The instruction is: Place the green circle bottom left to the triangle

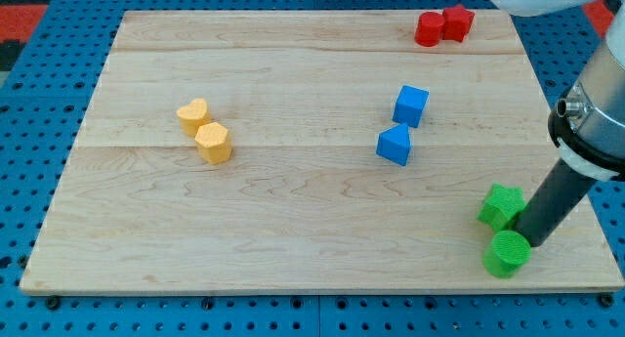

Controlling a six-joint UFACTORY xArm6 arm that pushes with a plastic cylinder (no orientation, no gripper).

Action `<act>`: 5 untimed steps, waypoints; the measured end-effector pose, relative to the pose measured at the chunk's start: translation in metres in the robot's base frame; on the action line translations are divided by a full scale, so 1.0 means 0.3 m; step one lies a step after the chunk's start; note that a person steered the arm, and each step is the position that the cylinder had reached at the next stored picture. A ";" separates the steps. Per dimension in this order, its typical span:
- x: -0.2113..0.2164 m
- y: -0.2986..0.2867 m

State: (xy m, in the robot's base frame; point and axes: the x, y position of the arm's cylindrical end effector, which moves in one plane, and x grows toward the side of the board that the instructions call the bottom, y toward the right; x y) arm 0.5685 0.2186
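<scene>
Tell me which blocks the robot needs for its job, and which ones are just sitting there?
Needed:
green circle
blue triangle
my tip, touching the green circle's right side

Just sitting there:
green star
blue cube
two yellow blocks
two red blocks

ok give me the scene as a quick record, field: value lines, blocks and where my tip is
board: wooden board on a blue pegboard
my tip: at the view's bottom right, against the right side of the green circle, just below the green star
green circle: near the board's bottom edge
green star: just above the green circle
blue triangle: right of centre, far up-left of the green circle
blue cube: just above the triangle
yellow blocks: two at the view's left
red blocks: two at the view's top right
</scene>
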 end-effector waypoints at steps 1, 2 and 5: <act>0.047 0.130; 0.136 0.112; 0.044 -0.448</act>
State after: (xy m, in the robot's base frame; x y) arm 0.5816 0.0843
